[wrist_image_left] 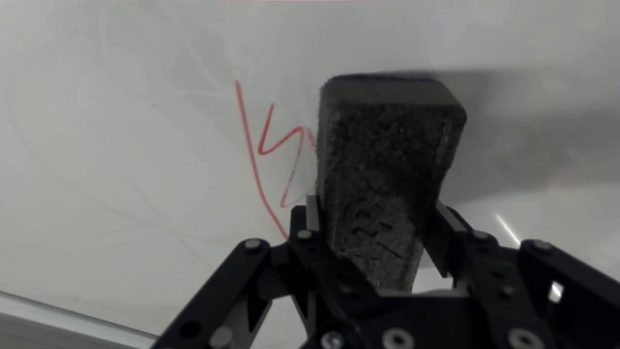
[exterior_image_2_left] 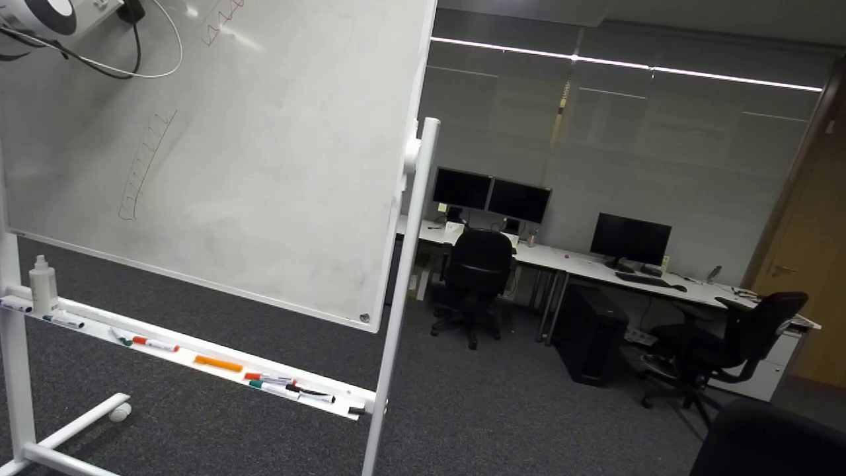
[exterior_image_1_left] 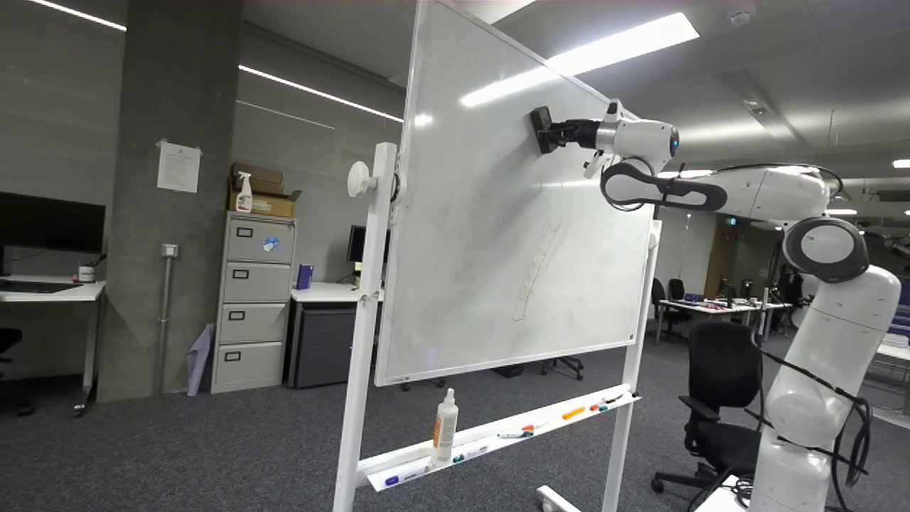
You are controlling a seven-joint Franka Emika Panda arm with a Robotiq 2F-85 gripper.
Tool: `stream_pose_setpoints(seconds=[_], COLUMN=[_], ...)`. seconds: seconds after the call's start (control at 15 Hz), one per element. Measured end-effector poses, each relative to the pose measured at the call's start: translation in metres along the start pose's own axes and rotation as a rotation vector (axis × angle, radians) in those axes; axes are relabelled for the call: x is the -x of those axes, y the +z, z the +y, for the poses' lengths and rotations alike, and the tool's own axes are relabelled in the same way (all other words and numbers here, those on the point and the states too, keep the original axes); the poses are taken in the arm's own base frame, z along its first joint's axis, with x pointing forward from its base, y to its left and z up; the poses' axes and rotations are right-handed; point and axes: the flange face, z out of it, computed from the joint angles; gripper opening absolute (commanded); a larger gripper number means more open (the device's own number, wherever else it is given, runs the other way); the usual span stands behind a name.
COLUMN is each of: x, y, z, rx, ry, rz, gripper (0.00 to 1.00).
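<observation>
The hand [wrist_image_left: 375, 213] — jaws part-closed — grips a dark eraser [wrist_image_left: 387, 169].

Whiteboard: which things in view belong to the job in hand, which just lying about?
Look in use: black eraser, held in the pincer; whiteboard behind it; red marks beside the eraser in the wrist view.

Look incidental: white bottle, markers and orange stick on the tray; office chairs; filing cabinet.

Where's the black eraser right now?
In the wrist view, the eraser is just right of the middle, held in the gripper, with the red squiggle to its left and the whiteboard behind it.
</observation>
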Motion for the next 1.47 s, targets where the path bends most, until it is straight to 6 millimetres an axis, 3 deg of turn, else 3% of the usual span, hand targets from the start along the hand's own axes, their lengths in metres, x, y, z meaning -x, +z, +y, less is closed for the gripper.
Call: stream_pose_setpoints(seconds=[0.33, 0.53, 1.07, 1.47], x=[-0.012, -0.013, -0.019, -0.024], y=[0.001, 0.003, 0.009, 0.015], z=[0.031, 0.04, 0.024, -0.003], rx=[0.076, 0.093, 0.033, -0.038], ry=[-0.08, -0.109, -0.252, -0.3], rz=[0.004, 0.001, -0.05, -0.046], gripper=[0.3, 0.3, 0.3, 0.3])
